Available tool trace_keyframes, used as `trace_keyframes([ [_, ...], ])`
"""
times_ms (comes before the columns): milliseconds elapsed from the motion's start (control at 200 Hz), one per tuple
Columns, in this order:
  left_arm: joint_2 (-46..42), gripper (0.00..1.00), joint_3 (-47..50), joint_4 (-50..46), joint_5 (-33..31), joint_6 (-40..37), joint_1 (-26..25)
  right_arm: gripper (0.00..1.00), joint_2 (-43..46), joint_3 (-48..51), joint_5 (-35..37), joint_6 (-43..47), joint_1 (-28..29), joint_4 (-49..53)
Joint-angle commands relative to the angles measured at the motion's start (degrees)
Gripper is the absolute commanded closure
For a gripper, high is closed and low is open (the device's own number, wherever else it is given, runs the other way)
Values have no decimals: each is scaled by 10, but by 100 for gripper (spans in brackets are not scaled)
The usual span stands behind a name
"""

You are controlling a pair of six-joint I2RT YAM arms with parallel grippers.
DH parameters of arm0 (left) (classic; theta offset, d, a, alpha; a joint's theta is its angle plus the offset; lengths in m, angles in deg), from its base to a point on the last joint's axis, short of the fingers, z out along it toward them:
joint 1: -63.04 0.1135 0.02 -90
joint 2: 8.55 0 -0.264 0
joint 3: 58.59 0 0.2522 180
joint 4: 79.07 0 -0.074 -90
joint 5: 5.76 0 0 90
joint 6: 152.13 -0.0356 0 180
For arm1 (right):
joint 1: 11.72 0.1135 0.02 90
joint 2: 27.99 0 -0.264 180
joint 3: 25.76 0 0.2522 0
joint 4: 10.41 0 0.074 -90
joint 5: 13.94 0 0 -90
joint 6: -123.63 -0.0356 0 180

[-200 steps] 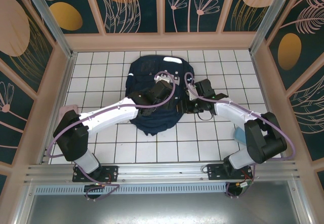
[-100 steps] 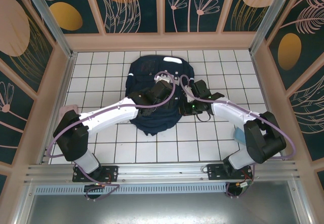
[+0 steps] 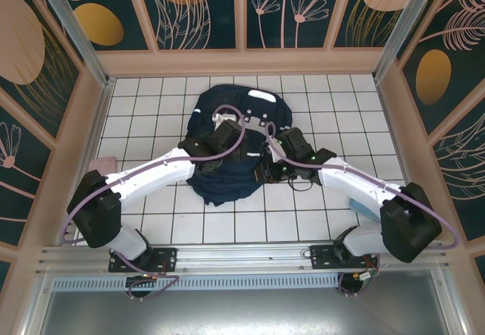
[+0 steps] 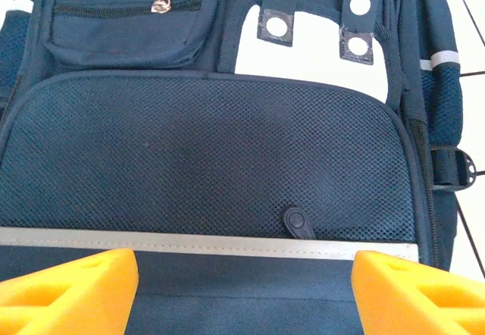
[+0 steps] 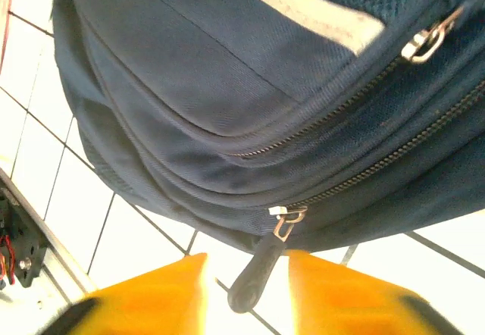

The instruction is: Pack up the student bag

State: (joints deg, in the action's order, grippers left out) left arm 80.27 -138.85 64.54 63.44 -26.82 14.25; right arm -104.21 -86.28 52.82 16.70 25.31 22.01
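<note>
1. Lately brought the right fingers in from off the right side of the student bag to its lower right edge.
2. Now apart, with the dark zipper pull standing in the gap between them, seemingly not clamped.
3. Shifted the left fingers slightly toward the bag's left side. Spread wide over the bag just below its mesh panel and grey stripe, holding nothing.
4. Left the bag itself about where it lay, flat on the tiled surface under both arms, with the zips at its lower edge closed as far as can be seen.
5. Probably means lining up on the pull rather than a grip already made. Bag not yet opened, so packing barely begun. Likely calls next for a firm pinch on that tab.
</note>
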Motion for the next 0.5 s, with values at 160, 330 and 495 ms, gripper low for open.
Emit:
trace_keyframes([
  [160,-29,29,25,-20,56,98,-1,52,7,-31,28,-180,-88,-52],
  [330,-40,31,41,-10,76,127,-2,58,-58,-75,6,-244,-87,-73],
  [495,-45,31,45,-12,77,132,-2,63,-115,-95,-14,-290,-72,-76],
])
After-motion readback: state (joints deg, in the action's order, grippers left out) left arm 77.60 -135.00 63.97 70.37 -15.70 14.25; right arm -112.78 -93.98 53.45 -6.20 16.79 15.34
